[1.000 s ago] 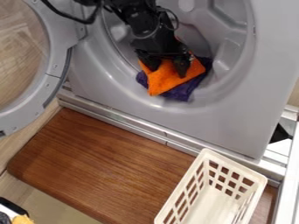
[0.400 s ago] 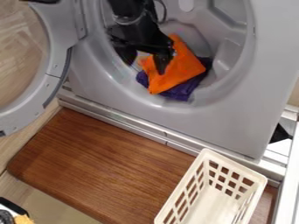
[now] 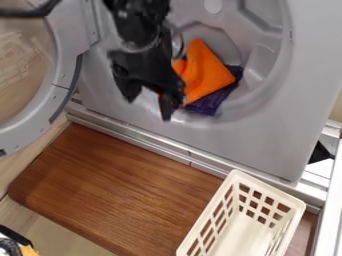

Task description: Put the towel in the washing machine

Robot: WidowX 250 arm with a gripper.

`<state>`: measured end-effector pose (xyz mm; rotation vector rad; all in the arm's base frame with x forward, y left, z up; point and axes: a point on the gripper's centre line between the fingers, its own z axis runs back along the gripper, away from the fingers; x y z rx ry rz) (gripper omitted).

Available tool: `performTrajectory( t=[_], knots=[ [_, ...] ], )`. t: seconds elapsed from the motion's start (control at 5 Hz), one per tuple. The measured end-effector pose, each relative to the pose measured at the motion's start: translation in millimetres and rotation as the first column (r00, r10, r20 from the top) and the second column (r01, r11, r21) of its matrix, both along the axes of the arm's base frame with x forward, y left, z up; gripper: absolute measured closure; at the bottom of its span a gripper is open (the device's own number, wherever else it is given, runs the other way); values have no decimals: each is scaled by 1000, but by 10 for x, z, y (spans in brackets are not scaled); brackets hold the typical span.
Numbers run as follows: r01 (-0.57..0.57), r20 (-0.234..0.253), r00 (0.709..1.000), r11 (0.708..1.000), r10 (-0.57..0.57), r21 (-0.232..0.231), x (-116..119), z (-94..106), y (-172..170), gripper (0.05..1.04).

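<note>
Nearest to you, at the bottom right, a cream plastic basket stands on the brown wooden tabletop; you look down into it, onto its pale floor and the square holes in its walls. At the bottom left corner you have a black and yellow thing, cut off by the edge, and you cannot tell what it is. Past the tabletop a metal strip runs along the foot of the grey washing machine.

Your gripper hangs at the lower left of the machine's round opening, coming down from the top. Its jaws are wide apart with nothing held between them, and the one on the right of the view overlaps the left edge of the cloths; you cannot tell whether it touches them. Left of it, the round door stands swung open, with its glass facing you.

Farther in, the machine holds two cloths low in the opening: a purple cloth underneath, showing along the lower right, and on top of it your orange towel, lying at a slant with one corner pointing up into the grey drum
</note>
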<state>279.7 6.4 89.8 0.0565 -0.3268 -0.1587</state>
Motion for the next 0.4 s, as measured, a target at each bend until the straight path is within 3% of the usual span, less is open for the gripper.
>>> performTrajectory(
  t=[0.2, 0.4],
  knots=[
    [33, -40, 999, 999, -34, -17, -204, -148, -39, 83],
    [34, -36, 999, 999, -35, -16, -197, -146, -35, 83]
  ],
)
